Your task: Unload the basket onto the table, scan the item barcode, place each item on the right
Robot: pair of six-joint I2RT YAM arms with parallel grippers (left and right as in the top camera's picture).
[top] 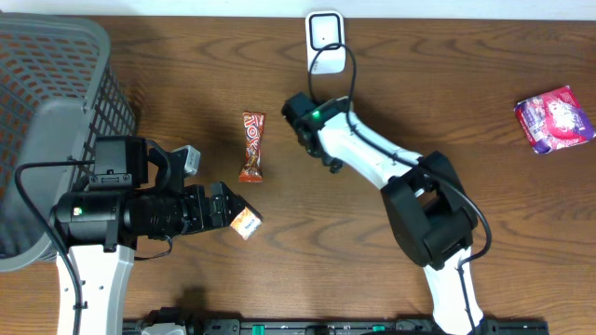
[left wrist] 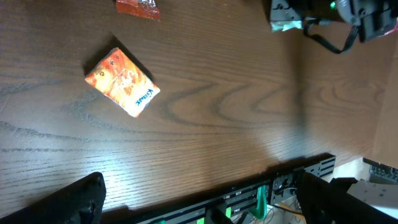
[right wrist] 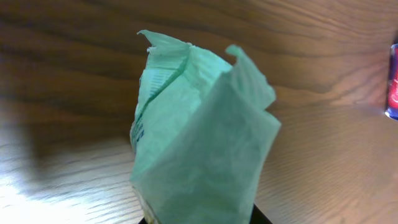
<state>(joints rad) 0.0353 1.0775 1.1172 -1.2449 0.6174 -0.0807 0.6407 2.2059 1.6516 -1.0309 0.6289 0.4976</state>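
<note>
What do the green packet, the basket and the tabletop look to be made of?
The green packet looks like thin matte film or paper: crinkled folds, jagged crimped top edge. The basket seems grey moulded plastic: uniform open lattice, smooth rim. The table is wood or wood-look laminate: brown grain, soft sheen where light falls.

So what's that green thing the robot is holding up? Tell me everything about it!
It is a pale green packet, made of thin, crinkly stuff like paper or film. Its top is crumpled into two points, and print runs down its left edge, too small to read. It sticks out of the right arm's jaws, which pinch its bottom end, with the wooden table behind it. Nothing else touches it.
</note>
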